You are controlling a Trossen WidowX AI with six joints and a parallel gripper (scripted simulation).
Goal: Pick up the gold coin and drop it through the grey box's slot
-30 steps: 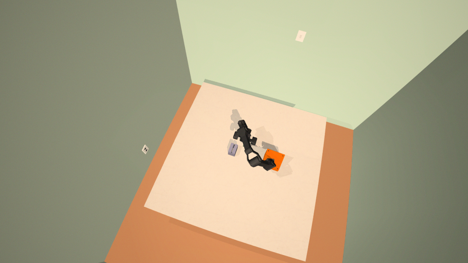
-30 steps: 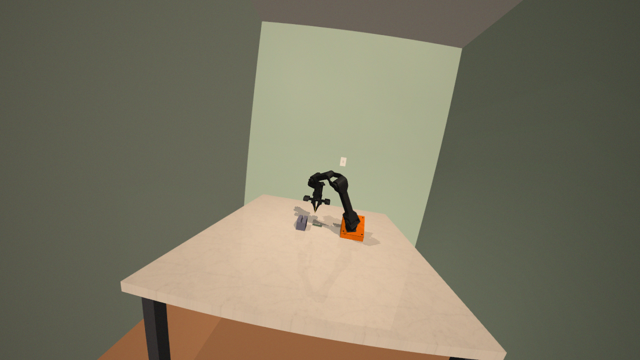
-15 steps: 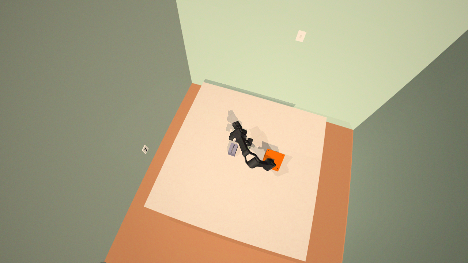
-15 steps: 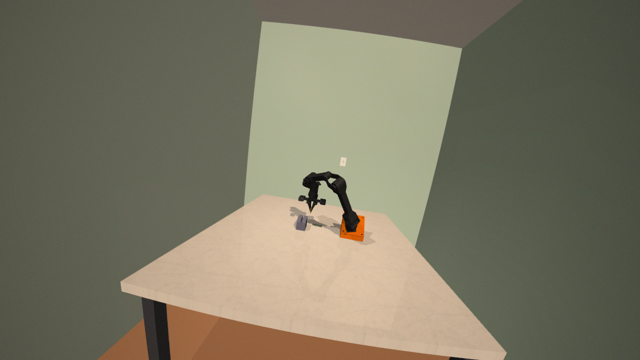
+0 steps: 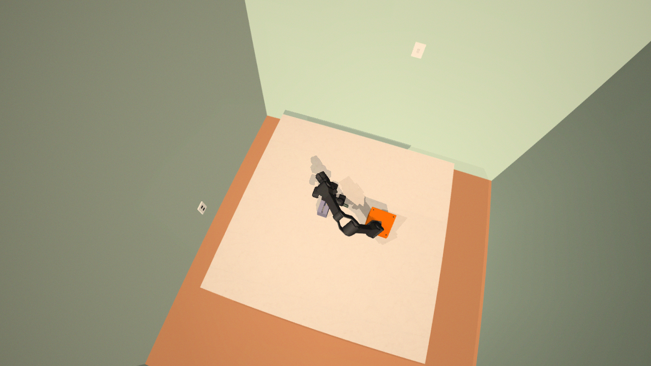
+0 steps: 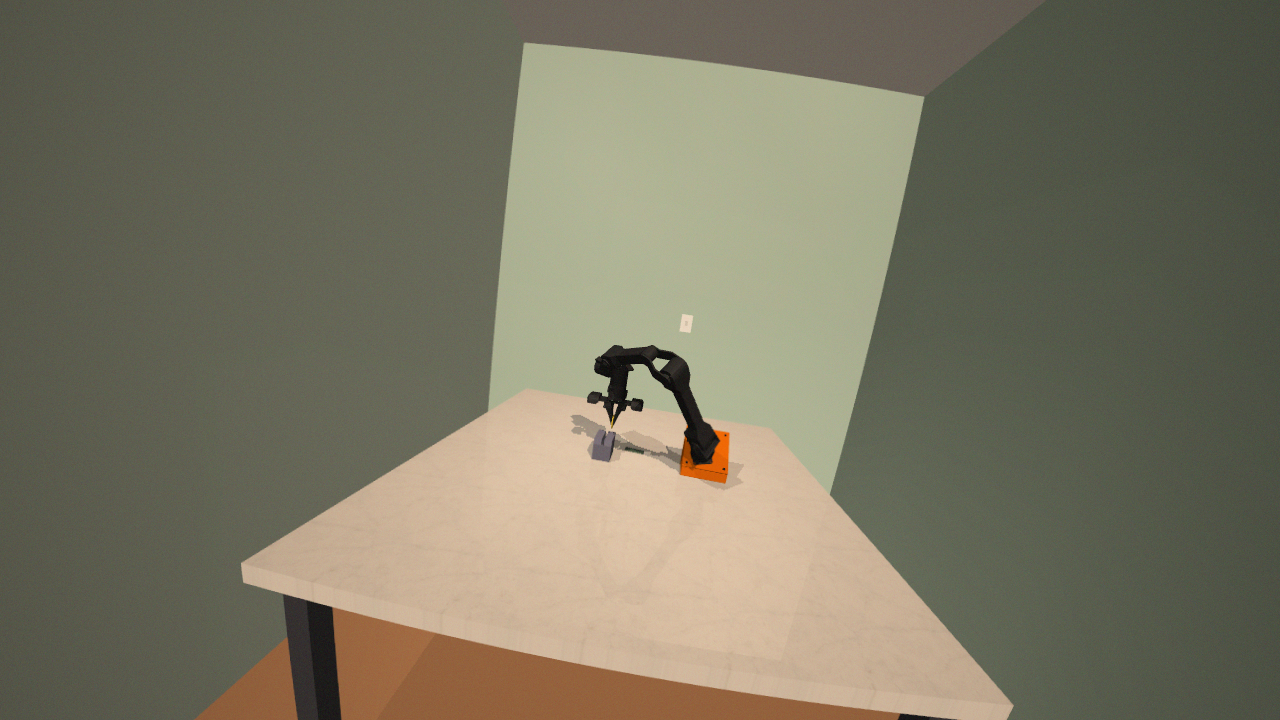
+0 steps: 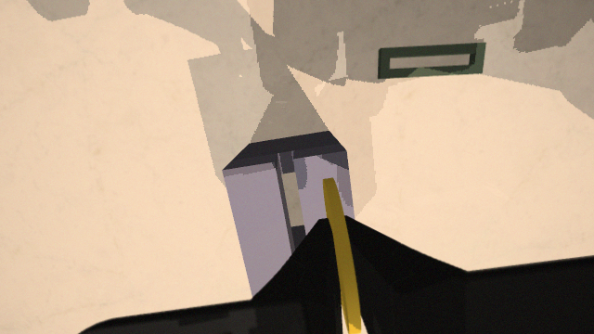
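My gripper (image 6: 612, 426) (image 7: 333, 228) is shut on the gold coin (image 7: 342, 250) and holds it on edge above the box. The coin shows as a thin yellow line in the exterior view. The grey box (image 5: 322, 209) (image 6: 601, 446) (image 7: 260, 209) stands under the fingers, partly hidden by them in the wrist view. Its slot (image 7: 293, 199) appears left of the coin there, and the coin's lower edge shows over the right half of the lid, nearly parallel to the slot. The dark-green holder (image 5: 346, 205) (image 6: 634, 450) (image 7: 384, 65) is empty and lies beside the box.
The orange base plate (image 5: 384, 218) (image 6: 704, 474) of the arm stands on the table (image 5: 318, 282) (image 6: 626, 555), on the holder's far side from the box. The arm's shadow falls across the table around the box and holder.
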